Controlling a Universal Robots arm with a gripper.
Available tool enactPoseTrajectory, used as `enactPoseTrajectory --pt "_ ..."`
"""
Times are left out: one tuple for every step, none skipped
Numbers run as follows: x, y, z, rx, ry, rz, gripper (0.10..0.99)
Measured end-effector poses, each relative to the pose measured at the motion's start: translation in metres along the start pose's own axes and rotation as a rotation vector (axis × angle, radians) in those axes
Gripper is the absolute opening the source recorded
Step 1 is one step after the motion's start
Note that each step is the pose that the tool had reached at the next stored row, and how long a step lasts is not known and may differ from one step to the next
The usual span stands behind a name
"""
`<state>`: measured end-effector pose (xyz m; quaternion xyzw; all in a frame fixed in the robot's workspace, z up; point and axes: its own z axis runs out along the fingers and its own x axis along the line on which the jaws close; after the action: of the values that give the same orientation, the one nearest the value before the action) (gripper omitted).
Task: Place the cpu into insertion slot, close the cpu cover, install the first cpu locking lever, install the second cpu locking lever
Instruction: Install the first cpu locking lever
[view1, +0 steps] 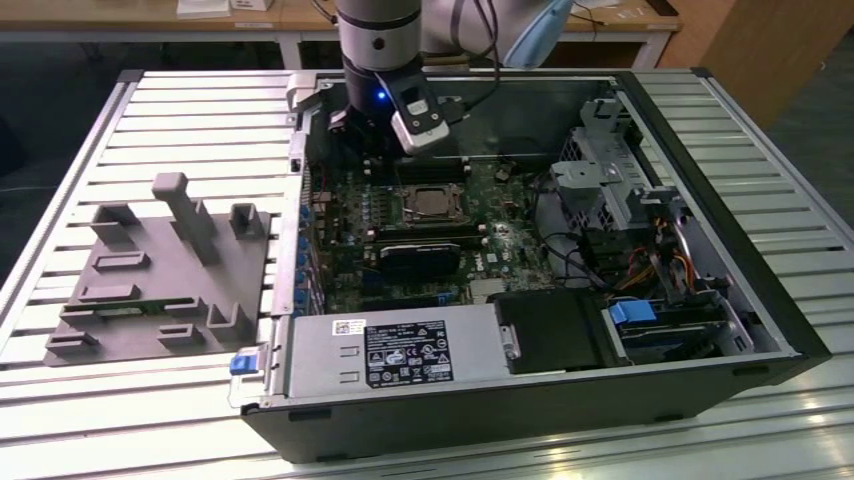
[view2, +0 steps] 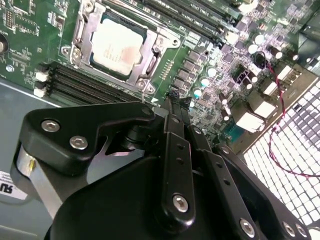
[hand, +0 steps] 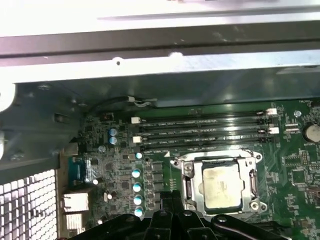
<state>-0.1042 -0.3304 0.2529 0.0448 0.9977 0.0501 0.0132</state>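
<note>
The cpu (view2: 117, 47) (hand: 220, 185), a pale silver square, lies flat in the insertion slot (view1: 430, 203) on the green motherboard. The cpu cover (view2: 152, 59) (hand: 220, 162), a silver frame, lies down around the chip's edges. Thin metal levers run along the sides of the frame; I cannot tell whether they are latched. My gripper (view2: 173, 97) (hand: 170, 196) is shut with nothing between its black fingers. It hovers above the board beside the socket, apart from it, towards the case's rear panel. In the exterior view the arm's wrist (view1: 387, 90) stands over the far left of the open case.
Long black memory slots (hand: 200, 131) (view2: 85, 82) run along one side of the socket. The perforated rear panel (view2: 295, 145) and the case wall (hand: 160, 45) stand close by. A power supply (view1: 387, 350), a drive cage (view1: 614, 180) and a grey fixture plate (view1: 160, 270) are nearby.
</note>
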Motion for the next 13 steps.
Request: enactPoseTrajectory --pt "0.0009 -0.0001 0.0 -0.001 0.0001 0.0 0.106" --pt "0.0012 -0.0001 0.0 -0.002 0.0001 0.0 0.106" --pt "0.0012 -0.0001 0.0 -0.002 0.0001 0.0 0.106" --pt "0.0012 -0.0001 0.0 -0.002 0.0002 0.0 0.106" --pt "0.0013 -0.0001 -0.0001 -0.002 0.0002 0.0 0.106" --pt "0.0014 -0.0001 0.0 -0.002 0.0001 0.0 0.106" --pt "0.0023 -0.0002 -0.0001 -0.002 -0.0019 0.0 0.106" --pt "0.0034 -0.0004 -0.0001 -0.003 -0.0086 -0.001 0.106" --pt "0.005 -0.0005 0.0 -0.005 -0.0204 -0.002 0.106" --pt "0.0067 -0.0006 0.0 -0.006 -0.0327 -0.003 0.106" --pt "0.0084 -0.0008 0.0001 -0.008 -0.0431 -0.004 0.106" --pt "0.0103 -0.001 0.0001 -0.011 -0.052 -0.005 0.106" --pt "0.0122 -0.0012 0.0001 -0.015 -0.0579 -0.005 0.106"
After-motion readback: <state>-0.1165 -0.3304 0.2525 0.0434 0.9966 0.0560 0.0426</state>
